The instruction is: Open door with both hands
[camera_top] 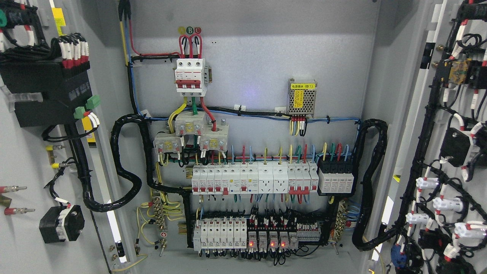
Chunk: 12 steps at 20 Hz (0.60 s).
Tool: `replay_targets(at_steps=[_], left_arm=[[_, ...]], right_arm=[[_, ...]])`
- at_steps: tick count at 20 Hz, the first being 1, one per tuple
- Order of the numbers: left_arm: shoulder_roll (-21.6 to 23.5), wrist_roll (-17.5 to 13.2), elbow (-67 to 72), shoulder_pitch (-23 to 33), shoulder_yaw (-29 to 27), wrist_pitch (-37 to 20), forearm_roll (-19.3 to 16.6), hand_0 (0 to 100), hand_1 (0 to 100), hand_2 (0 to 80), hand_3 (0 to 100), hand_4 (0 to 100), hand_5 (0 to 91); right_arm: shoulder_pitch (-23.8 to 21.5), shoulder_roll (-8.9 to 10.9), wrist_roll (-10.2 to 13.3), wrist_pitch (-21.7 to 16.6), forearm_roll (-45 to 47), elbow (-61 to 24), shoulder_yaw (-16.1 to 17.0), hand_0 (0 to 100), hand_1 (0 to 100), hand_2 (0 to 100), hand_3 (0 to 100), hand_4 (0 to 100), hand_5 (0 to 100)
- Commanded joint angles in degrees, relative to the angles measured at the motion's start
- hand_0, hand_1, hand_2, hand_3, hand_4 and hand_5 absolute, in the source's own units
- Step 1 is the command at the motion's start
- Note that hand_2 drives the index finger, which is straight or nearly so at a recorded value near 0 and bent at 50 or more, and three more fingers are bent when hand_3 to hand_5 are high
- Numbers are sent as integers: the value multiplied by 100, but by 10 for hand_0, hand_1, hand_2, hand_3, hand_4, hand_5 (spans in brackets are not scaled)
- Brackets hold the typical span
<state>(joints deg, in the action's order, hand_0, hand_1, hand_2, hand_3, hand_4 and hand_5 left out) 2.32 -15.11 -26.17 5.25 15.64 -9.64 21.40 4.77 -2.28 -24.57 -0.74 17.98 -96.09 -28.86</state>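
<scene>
Doors point(23, 213) swung wide; power supply point(302, 98) wears yellow label ending "(B1)".

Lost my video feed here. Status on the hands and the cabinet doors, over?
Neither hand in view. Left door and right door both swung wide open, breaker panel fully exposed. Nothing in the way.

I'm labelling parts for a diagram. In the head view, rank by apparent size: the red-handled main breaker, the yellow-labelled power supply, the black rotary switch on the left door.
1. Main breaker.
2. Black rotary switch, though nearer the camera, so unsure.
3. Power supply.
</scene>
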Motion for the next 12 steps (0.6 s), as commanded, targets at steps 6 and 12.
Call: replay_targets(at_steps=[6,12], left_arm=[[585,-694,-5599,1179,-26,32,-215,120,556,0,0,0,0],[927,-994,-7110,1338,-174,6,-365,120,556,0,0,0,0]], right_arm=[[-1741,413,-4,-1384,-180,-393,1910,0,500,40,0,0,0],[-2524,474,5,-1482,-163,-1700,2551,0,500,40,0,0,0]])
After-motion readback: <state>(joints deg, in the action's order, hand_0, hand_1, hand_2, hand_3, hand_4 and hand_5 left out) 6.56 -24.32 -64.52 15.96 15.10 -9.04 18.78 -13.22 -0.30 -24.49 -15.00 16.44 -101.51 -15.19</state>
